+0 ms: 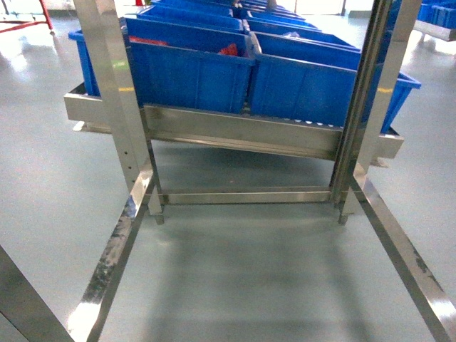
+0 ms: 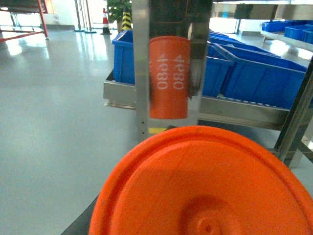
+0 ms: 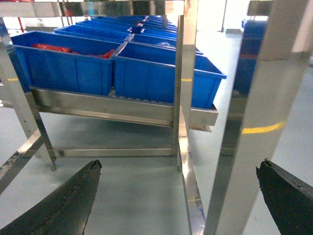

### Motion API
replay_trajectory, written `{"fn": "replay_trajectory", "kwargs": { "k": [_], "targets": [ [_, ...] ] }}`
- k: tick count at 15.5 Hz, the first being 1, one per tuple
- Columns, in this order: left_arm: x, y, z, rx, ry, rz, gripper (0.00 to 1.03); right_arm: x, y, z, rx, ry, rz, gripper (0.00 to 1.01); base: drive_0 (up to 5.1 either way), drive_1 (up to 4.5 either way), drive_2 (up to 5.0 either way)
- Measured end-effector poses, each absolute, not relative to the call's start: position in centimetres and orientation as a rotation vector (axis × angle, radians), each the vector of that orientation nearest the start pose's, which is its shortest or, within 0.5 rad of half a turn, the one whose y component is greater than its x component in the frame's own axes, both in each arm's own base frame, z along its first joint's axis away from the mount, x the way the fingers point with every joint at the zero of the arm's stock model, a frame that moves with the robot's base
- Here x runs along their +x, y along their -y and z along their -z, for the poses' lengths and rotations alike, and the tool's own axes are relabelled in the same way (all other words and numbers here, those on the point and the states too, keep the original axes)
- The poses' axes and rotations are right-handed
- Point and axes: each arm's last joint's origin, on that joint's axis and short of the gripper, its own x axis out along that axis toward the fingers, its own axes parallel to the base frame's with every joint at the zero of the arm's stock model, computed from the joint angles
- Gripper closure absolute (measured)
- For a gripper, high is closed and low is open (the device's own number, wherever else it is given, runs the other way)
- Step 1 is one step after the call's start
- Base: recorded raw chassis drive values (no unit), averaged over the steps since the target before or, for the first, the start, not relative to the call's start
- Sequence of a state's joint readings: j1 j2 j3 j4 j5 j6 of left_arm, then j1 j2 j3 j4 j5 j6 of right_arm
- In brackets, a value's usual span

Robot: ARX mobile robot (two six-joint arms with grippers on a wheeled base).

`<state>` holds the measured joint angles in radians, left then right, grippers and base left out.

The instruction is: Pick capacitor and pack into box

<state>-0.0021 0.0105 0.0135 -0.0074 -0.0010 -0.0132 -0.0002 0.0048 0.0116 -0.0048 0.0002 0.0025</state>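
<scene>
Carrying: left tool (image 2: pixel 200 196) clenched on capacitor (image 2: pixel 203 183), its orange end filling the wrist view; right tool (image 3: pixel 178 196) released, empty. Box not in view. Risk: capacitor clipping rack post (image 2: pixel 142 73) in transit.

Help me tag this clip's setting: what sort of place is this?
Probably a warehouse or factory parts store: rows of blue plastic crates on a steel rack, a smooth grey floor, and a traffic cone far behind.
</scene>
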Motion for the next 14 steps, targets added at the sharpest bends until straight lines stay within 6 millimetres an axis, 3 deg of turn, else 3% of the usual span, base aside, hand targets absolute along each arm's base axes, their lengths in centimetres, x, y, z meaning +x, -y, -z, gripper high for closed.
{"fn": "replay_trajectory", "kwargs": {
  "k": [4,14],
  "targets": [
    [9.75,0.02,-16.67,-0.013,-0.003,0.002,0.6,9.73,0.0,-16.68,0.002,0.004,0.0,0.03,-4.5,0.8,4.0],
    [9.75,0.02,-16.67,-0.013,-0.003,0.003,0.6,9.73,0.0,-16.68,0.002,0.004,0.0,0.03,-4.9,2.49,2.5]
  ]
}}
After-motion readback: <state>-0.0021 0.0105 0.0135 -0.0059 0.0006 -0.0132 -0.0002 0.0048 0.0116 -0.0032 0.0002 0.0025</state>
